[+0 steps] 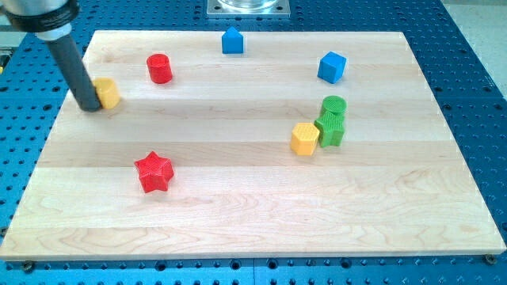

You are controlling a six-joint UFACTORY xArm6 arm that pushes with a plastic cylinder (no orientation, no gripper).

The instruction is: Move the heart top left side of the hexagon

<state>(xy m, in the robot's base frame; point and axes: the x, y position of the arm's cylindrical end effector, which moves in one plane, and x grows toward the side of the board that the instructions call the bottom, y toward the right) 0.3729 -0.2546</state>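
Note:
My tip (89, 107) rests on the board at the view's upper left, touching the left side of a yellow heart block (108, 93). The yellow hexagon block (304, 138) sits right of the board's middle, far to the right of the heart. A green star-like block (331, 128) touches the hexagon's right side, and a green cylinder (334, 105) stands just above that.
A red cylinder (159, 68) stands right of the heart. A red star (154, 172) lies lower left of centre. A blue house-shaped block (232, 40) sits at the top middle and a blue cube (332, 67) at the upper right. The wooden board (253, 229) has blue perforated table around it.

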